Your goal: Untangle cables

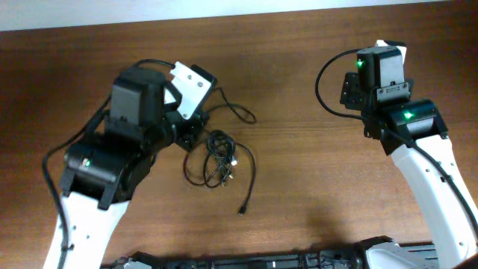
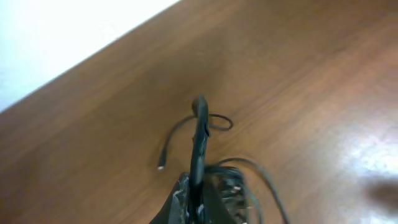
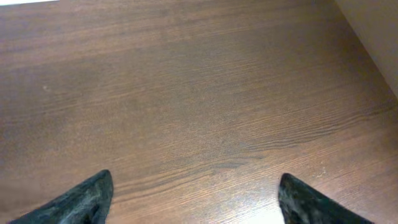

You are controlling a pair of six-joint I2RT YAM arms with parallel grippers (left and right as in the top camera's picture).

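Note:
The cables (image 1: 218, 158) lie as a small tangled bundle of thin black cords at the table's middle. One loop (image 1: 240, 113) runs up and right, and one tail ends in a plug (image 1: 243, 211). My left gripper (image 1: 191, 128) sits at the bundle's upper left. In the left wrist view its jaws (image 2: 194, 193) are shut, with a black strand (image 2: 199, 140) rising from between them. The bundle (image 2: 233, 183) lies just to their right, and a plug end (image 2: 161, 167) lies to the left. My right gripper (image 3: 193, 193) is open and empty over bare wood, far right in the overhead view (image 1: 388, 51).
The wooden table (image 1: 299, 179) ends at a pale far edge (image 1: 246, 7). A pale wall or edge shows at the upper right of the right wrist view (image 3: 379, 31). Thicker black arm wires loop beside the right arm (image 1: 323, 82).

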